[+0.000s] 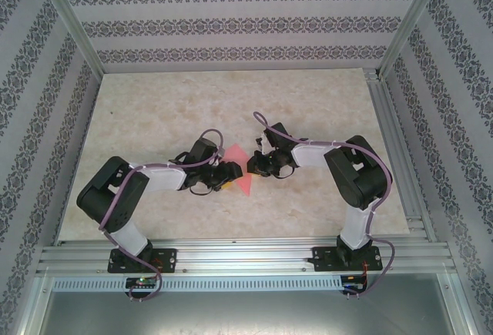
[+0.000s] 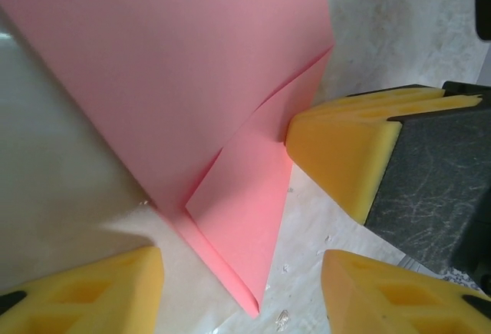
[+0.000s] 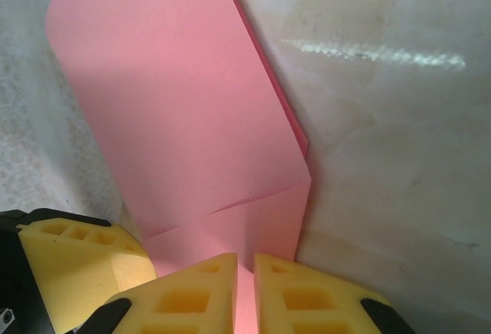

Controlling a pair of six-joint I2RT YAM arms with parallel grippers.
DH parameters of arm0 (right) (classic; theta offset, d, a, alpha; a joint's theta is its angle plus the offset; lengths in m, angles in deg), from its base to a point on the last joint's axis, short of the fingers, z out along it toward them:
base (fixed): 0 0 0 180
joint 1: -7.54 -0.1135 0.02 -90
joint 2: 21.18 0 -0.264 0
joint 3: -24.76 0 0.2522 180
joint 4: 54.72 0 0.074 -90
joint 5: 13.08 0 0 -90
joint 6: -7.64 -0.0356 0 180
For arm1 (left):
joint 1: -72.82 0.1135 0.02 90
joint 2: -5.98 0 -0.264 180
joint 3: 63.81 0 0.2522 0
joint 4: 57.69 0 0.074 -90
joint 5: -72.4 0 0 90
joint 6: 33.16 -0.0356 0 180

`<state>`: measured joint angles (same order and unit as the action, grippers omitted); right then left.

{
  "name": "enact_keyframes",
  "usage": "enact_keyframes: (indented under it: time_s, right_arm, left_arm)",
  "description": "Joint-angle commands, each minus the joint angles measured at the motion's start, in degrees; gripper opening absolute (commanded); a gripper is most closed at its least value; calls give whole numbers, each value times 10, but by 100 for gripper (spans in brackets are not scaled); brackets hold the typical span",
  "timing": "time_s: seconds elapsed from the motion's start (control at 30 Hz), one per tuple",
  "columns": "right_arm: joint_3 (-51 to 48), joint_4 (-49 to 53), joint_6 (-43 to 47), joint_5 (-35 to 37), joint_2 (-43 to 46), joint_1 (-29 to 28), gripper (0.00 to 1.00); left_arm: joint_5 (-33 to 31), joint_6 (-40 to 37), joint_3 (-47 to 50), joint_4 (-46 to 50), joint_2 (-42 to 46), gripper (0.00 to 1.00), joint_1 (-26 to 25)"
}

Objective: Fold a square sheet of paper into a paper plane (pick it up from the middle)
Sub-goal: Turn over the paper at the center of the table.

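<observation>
Mid-fold, the square sheet of paper (image 3: 176, 111) lies partly creased on the table (image 1: 323, 104) between the arms, its right edge pinched by the right gripper (image 3: 244, 276), while the left gripper (image 2: 242, 272) gapes beside a corner; next probably a firm crease-press.

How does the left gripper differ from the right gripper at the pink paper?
The left gripper has its jaws wide apart; the right gripper has its jaws almost together. The left one grips nothing; the right one pinches the edge of the paper. Both have yellow fingers.
</observation>
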<state>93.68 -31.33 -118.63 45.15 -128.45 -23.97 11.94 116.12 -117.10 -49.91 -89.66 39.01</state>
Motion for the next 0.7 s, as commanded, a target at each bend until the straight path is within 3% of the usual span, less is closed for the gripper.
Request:
enact_keyframes:
  time_s: [0.0, 0.13, 0.33, 0.67]
  right_arm:
    - [7, -2, 7, 2, -8, -7, 15]
    - [8, -2, 6, 0, -10, -7, 15]
    - [4, -5, 5, -2, -9, -6, 15]
    - [2, -6, 5, -2, -4, -4, 15]
  left_arm:
    - [10, 22, 7, -65, -35, 51, -11]
    - [11, 30, 2, -82, -50, 40, -16]
    - [-6, 39, 5, -90, -40, 33, -17]
    - [-33, 49, 15, -80, -8, 36, -17]
